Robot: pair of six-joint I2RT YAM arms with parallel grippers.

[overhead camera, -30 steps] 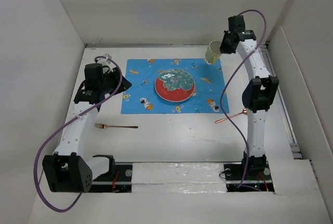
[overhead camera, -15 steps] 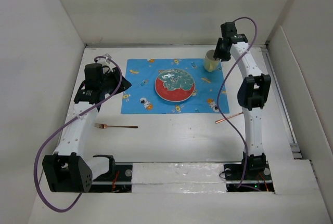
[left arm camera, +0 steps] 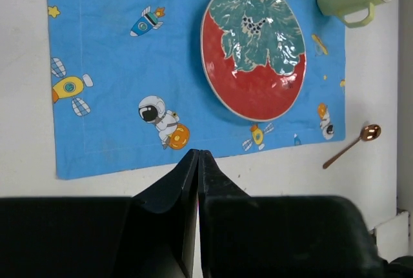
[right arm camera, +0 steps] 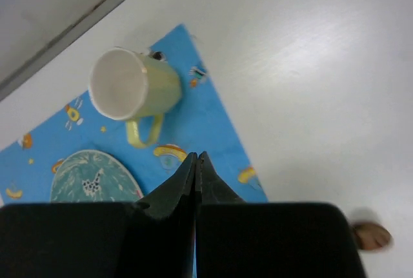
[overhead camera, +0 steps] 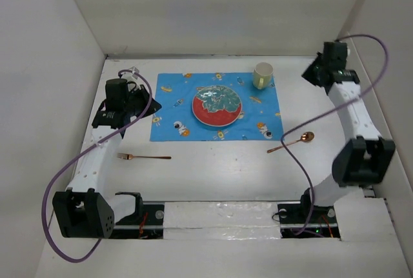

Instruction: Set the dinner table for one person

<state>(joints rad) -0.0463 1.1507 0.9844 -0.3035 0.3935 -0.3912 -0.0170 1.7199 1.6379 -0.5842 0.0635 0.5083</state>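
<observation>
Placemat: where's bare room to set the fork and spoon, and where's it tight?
Bare mat strips flank the plate on both sides; the right one narrows at the mug in the far right corner, the tightest spot. The table between fork and spoon is bare too.

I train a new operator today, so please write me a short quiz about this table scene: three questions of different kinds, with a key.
1. True or false: the pale green ceramic mug stands on the blue cartoon-printed cloth mat.
2. Where does the slim copper-coloured metal spoon lie? A in the mug; B on the bare white tabletop, off the mat; C on the mat.
3. What does the shut right gripper hold?
Key: 1 true; 2 B; 3 nothing.
</observation>
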